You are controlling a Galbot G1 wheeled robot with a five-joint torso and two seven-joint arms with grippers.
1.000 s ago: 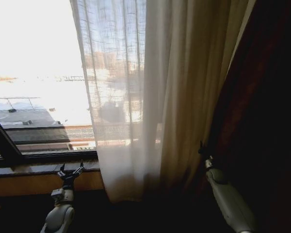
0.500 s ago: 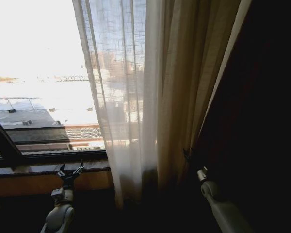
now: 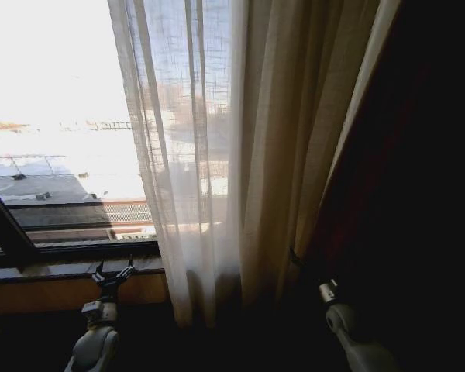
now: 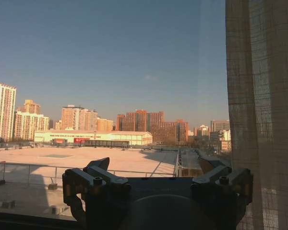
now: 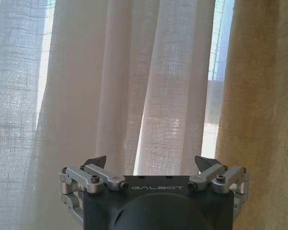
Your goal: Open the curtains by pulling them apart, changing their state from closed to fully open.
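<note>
- The curtains (image 3: 217,163) are seen bunched toward the right side of the window (image 3: 54,116), their left edge hanging a little further left than half a second ago.
- The right gripper (image 5: 153,165), fingers spread and empty, has drawn back beside the dark drape (image 3: 418,194), facing the pleats.
- The left gripper (image 3: 113,273) stays parked and spread at the windowsill (image 3: 62,269).
- The opening is judged nearly complete.

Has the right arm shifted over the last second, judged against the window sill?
Yes. The right gripper has drawn back toward the robot, while the window sill holds its place.
</note>
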